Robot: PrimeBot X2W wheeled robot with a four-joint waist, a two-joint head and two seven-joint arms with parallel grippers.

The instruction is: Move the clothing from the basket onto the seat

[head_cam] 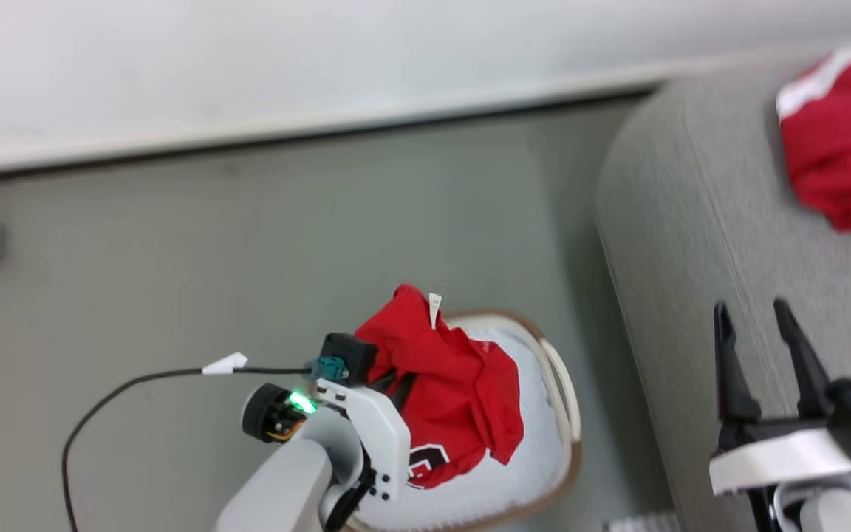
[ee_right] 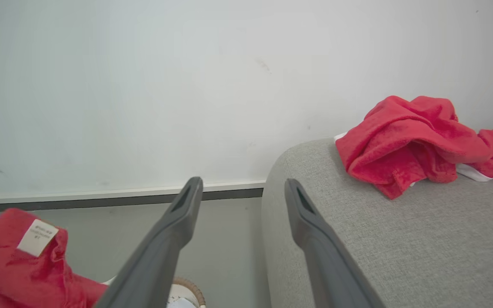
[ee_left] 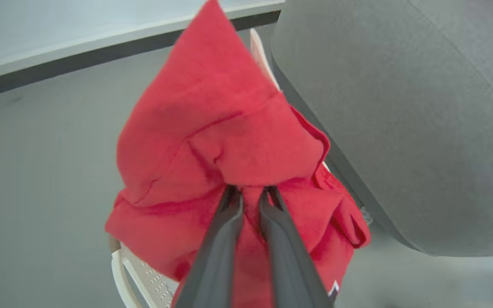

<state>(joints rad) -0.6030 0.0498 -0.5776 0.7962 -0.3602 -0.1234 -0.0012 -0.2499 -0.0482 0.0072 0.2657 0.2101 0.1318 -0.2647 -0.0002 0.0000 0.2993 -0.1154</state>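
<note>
The left claw (ee_left: 250, 191) is pinched almost closed on a fold of the red garment (ee_left: 229, 141), which bunches around its tips and drapes over the basket (head_cam: 569, 414) on the floor. The cloth looks soft, light and floppy, so it will probably sag and swing when carried. A gathered fold seems a surer hold than a loose edge or the small white label (head_cam: 435, 309) at its far peak. The right claw (head_cam: 750, 309) stands wide and empty over the seat (head_cam: 691, 222), right of the basket. A second red garment (head_cam: 839, 140) lies far right on the seat.
</note>
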